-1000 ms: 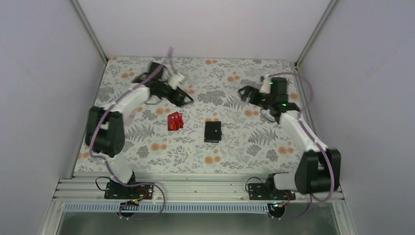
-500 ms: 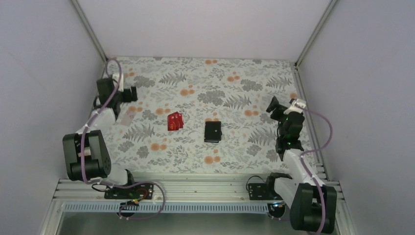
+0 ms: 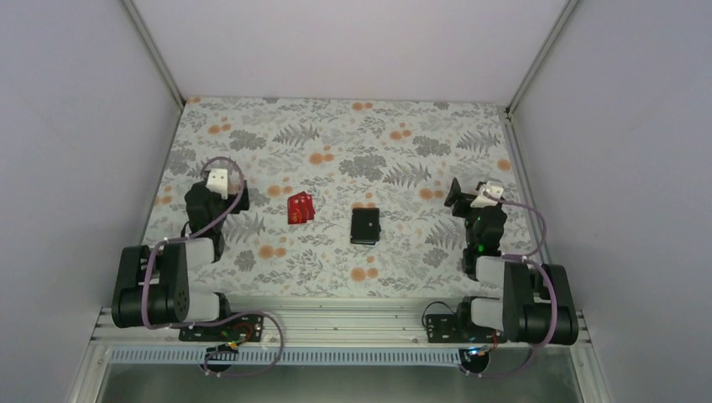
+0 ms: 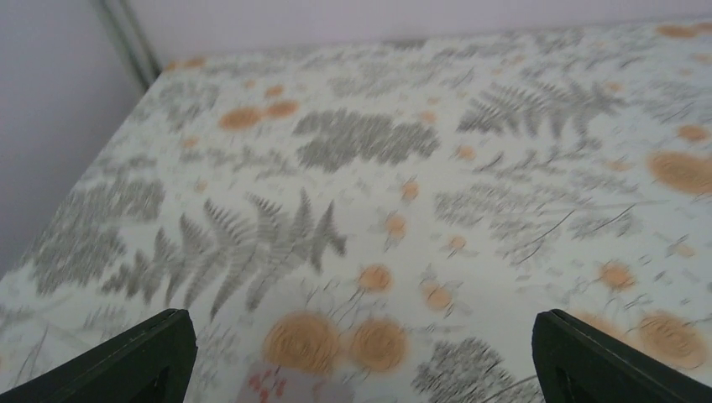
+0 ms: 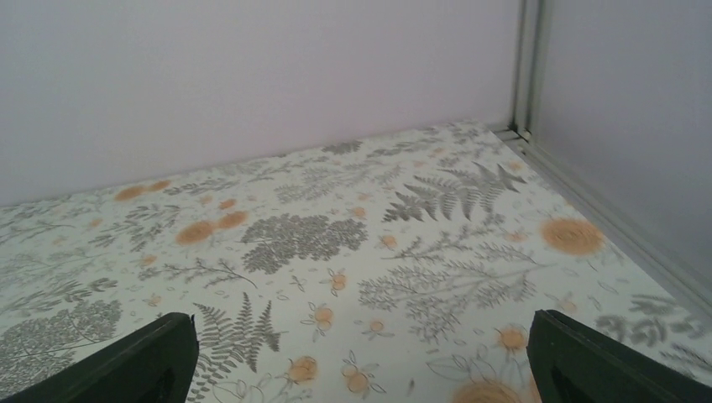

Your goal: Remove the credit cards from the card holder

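Red credit cards [image 3: 300, 208] lie in a small overlapping pile on the floral table, mid-left. The black card holder [image 3: 364, 226] lies flat and folded shut to their right, apart from them, a pale dot on its top. My left gripper [image 3: 217, 195] is drawn back at the left, well left of the cards. The left wrist view shows it open and empty [image 4: 361, 344]. My right gripper [image 3: 467, 204] is drawn back at the right, well right of the holder. The right wrist view shows it open and empty [image 5: 361, 344]. Neither wrist view shows the cards or the holder.
The table [image 3: 395, 134] has a floral cloth and pale walls at the back and both sides, with metal posts in the back corners. A pale flat scrap with red marks [image 4: 285, 388] lies just under my left gripper. A metal rail [image 3: 336, 323] runs along the near edge.
Both arms have pulled back from the far part of the table to folded poses near their bases. The cards and the holder have not moved.
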You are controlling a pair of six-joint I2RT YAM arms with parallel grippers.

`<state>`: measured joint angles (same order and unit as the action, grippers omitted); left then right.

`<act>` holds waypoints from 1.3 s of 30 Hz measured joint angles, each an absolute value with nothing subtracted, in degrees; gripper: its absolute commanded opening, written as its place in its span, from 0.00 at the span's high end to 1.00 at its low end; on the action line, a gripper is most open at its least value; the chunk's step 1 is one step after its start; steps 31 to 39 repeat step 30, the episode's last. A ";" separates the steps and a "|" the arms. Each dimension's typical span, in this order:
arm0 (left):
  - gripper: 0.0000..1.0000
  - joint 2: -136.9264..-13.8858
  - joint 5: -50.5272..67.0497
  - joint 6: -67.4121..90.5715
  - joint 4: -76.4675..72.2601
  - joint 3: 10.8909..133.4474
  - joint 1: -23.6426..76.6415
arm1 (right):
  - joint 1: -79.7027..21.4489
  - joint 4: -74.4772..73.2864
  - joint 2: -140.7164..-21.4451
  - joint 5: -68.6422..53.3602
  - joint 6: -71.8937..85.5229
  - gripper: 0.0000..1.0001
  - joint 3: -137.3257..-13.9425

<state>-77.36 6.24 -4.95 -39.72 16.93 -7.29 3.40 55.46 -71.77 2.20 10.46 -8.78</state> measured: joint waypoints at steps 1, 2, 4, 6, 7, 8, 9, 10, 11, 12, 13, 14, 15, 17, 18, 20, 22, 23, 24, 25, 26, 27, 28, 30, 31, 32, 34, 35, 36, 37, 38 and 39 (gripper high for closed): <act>0.00 -77.60 6.04 -5.28 -42.41 16.38 -6.28 | 3.07 56.75 -72.73 1.78 9.58 0.01 -9.04; 0.00 -77.97 5.93 -5.50 -44.23 16.32 -5.34 | 2.85 57.67 -73.49 1.48 9.02 0.01 -9.23; 0.00 -80.01 5.21 -6.59 -48.95 16.67 -2.48 | 2.44 60.88 -76.01 0.62 7.44 0.01 -9.43; 0.00 -83.22 4.78 -7.73 -53.69 16.88 -0.03 | 2.09 63.90 -79.68 -0.14 6.13 0.01 -9.96; 0.00 -84.12 4.73 -8.01 -54.48 16.91 0.43 | 1.85 64.64 -81.49 -0.40 5.67 0.01 -10.48; 0.00 -84.84 4.62 -8.25 -55.35 16.73 0.56 | 1.54 64.60 -83.33 -0.69 5.06 0.01 -11.35; 0.00 -85.54 4.51 -8.40 -57.56 16.12 0.47 | 1.23 64.14 -84.97 -1.06 4.43 0.01 -12.56; 0.00 -86.61 4.51 -8.62 -61.47 14.85 0.38 | 1.02 63.86 -86.06 -1.50 3.88 0.01 -13.65; 0.00 -87.68 4.54 -8.86 -64.97 13.34 0.19 | 0.89 63.81 -86.54 -1.87 3.36 0.01 -14.41; 0.00 -88.14 4.54 -9.06 -66.28 12.25 0.14 | 0.84 63.81 -86.56 -2.15 3.07 0.01 -14.83; 0.00 -88.29 4.56 -9.26 -66.63 11.29 0.12 | 0.82 63.86 -86.54 -2.26 2.85 0.01 -15.07; 0.00 -88.58 4.51 -9.37 -67.29 11.00 0.12 | 0.82 63.81 -86.56 -2.52 2.57 0.01 -15.33; 0.00 -88.71 4.54 -9.39 -67.35 11.33 0.05 | 0.82 63.81 -86.56 -2.70 2.39 0.01 -15.46; 0.00 -88.73 4.54 -9.37 -67.92 12.08 -0.27 | 0.82 63.79 -86.56 -3.03 2.11 0.01 -15.66; 0.00 -88.71 4.54 -9.34 -68.18 12.43 -0.49 | 0.82 63.79 -86.56 -3.14 2.02 0.01 -15.73; 0.00 -88.71 4.54 -9.28 -68.45 12.82 -0.78 | 0.82 63.79 -86.56 -3.27 1.89 0.01 -15.79; 0.00 -88.71 4.54 -9.23 -68.49 12.84 -0.82 | 0.82 63.75 -86.56 -3.36 1.87 0.01 -15.79; 0.00 -88.71 4.51 -9.19 -68.45 12.86 -0.86 | 0.82 63.68 -86.56 -3.44 1.87 0.01 -15.84; 0.00 -88.71 4.51 -9.08 -68.47 12.86 -0.86 | 0.82 63.66 -86.56 -3.46 1.87 0.01 -15.90; 0.00 -88.71 4.49 -8.95 -68.45 12.86 -0.86 | 0.82 63.66 -86.56 -3.51 1.87 0.01 -15.90; 0.00 -88.71 4.49 -8.78 -68.45 12.86 -0.91 | 0.82 63.64 -86.56 -3.62 1.87 0.01 -15.90; 0.00 -88.71 4.51 -8.67 -68.45 12.88 -0.97 | 0.84 63.61 -86.56 -3.68 1.87 0.01 -15.90; 0.00 -88.71 4.51 -8.54 -68.42 12.91 -1.04 | 0.89 63.61 -86.56 -3.81 1.87 0.01 -15.90; 0.00 -88.71 4.54 -8.36 -68.40 13.06 -1.19 | 0.91 63.61 -86.56 -4.01 1.89 0.01 -15.90; 0.00 -88.71 4.54 -8.36 -68.40 13.06 -1.19 | 0.91 63.61 -86.56 -4.01 1.89 0.01 -15.90; 0.00 -88.71 4.54 -8.36 -68.40 13.06 -1.19 | 0.91 63.61 -86.56 -4.01 1.89 0.01 -15.90; 0.00 -88.71 4.54 -8.36 -68.40 13.06 -1.19 | 0.91 63.61 -86.56 -4.01 1.89 0.01 -15.90; 0.00 -88.71 4.54 -8.36 -68.40 13.06 -1.19 | 0.91 63.61 -86.56 -4.01 1.89 0.01 -15.90; 0.00 -88.71 4.54 -8.36 -68.40 13.06 -1.19 | 0.91 63.61 -86.56 -4.01 1.89 0.01 -15.90; 0.00 -88.71 4.54 -8.36 -68.40 13.06 -1.19 | 0.91 63.61 -86.56 -4.01 1.89 0.01 -15.90; 0.00 -88.71 4.54 -8.36 -68.40 13.06 -1.19 | 0.91 63.61 -86.56 -4.01 1.89 0.01 -15.90; 0.00 -88.71 4.54 -8.36 -68.40 13.06 -1.19 | 0.91 63.61 -86.56 -4.01 1.89 0.01 -15.90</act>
